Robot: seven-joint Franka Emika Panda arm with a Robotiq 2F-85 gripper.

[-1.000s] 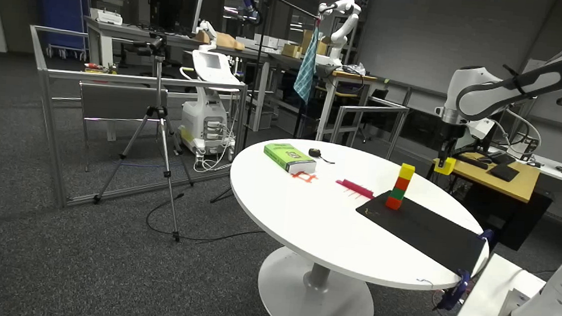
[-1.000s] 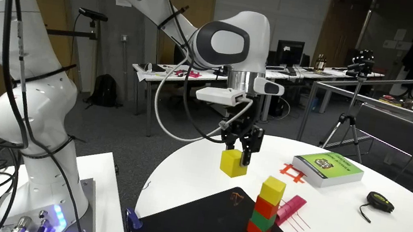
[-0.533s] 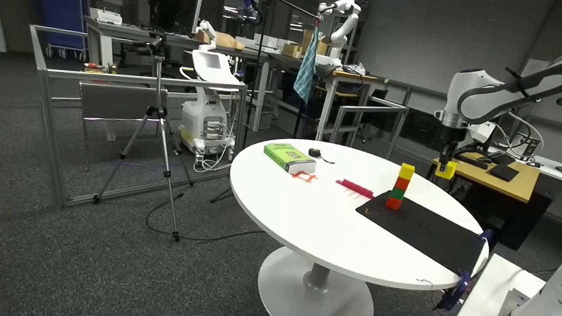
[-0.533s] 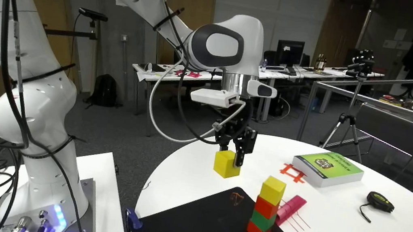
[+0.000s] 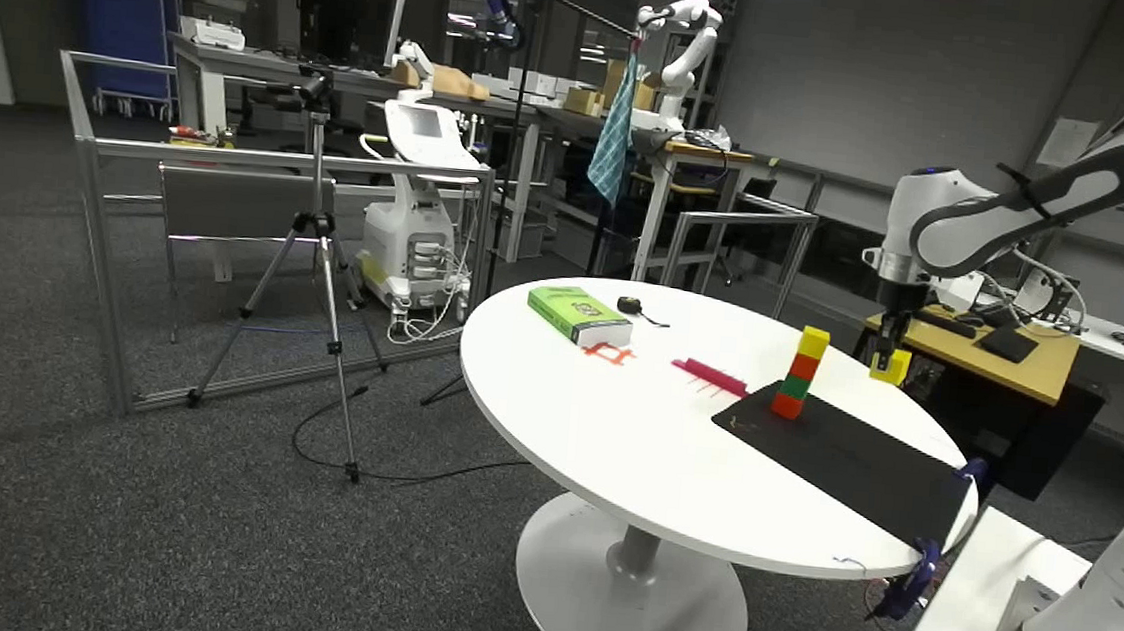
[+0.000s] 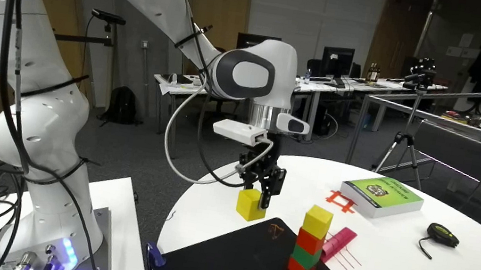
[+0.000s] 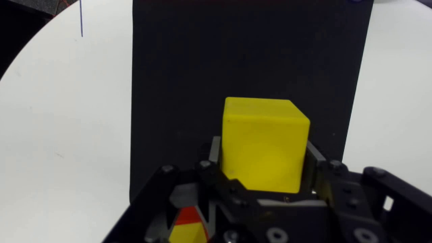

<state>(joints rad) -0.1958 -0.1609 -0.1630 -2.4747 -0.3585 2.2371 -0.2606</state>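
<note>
My gripper (image 6: 256, 195) is shut on a yellow cube (image 6: 249, 204) and holds it in the air. In the wrist view the cube (image 7: 265, 148) sits between the two fingers, with the black mat (image 7: 189, 67) below. Beside the held cube stands an upright stack on the black mat (image 6: 245, 264). From the top, the stack has a yellow cube (image 6: 317, 220), a red cube (image 6: 310, 241), a green cube (image 6: 305, 256) and another red cube (image 6: 300, 269). The stack is apart from my gripper. Part of the stack (image 7: 187, 233) shows in the wrist view at the lower left, behind gripper parts.
The round white table (image 5: 594, 418) bears a green book (image 6: 382, 194), a tape measure (image 6: 442, 235), a red-orange frame shape (image 6: 341, 201) and a pink piece with thin strands (image 6: 338, 243). Blue clamps (image 5: 923, 575) sit at the table edge by the mat.
My gripper has moved down with the yellow cube, and toward the robot base side in an exterior view. The stack and the other table objects have not moved.
</note>
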